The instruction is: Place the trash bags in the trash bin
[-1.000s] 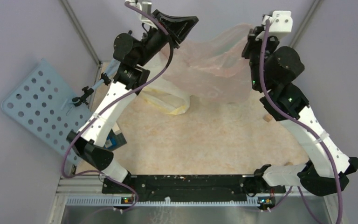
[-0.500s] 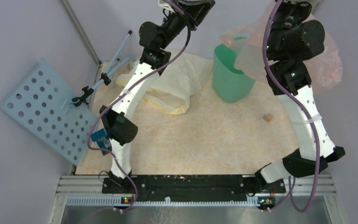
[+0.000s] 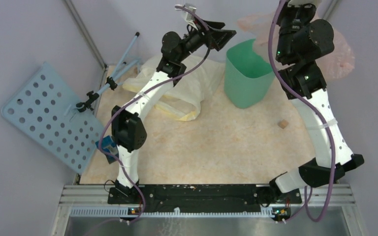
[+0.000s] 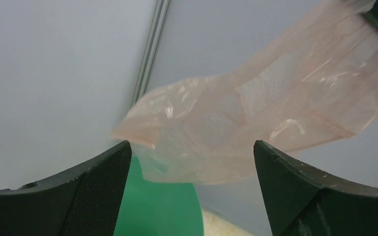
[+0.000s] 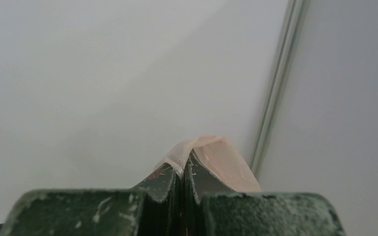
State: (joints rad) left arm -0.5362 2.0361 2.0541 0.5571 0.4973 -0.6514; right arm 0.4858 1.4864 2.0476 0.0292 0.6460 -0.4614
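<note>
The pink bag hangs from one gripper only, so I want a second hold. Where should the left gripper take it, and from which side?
Probably the loose corner of the bag above the bin, approached straight ahead from the left. It juts toward the open jaws of the left gripper, opposite the end that the right gripper is shut on.

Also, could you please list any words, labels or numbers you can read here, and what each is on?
No readable text anywhere.
The pink bag, green bin, yellow bag and perforated blue panel show no print.
The fine tick marks along the front rail are too small to read.
</note>
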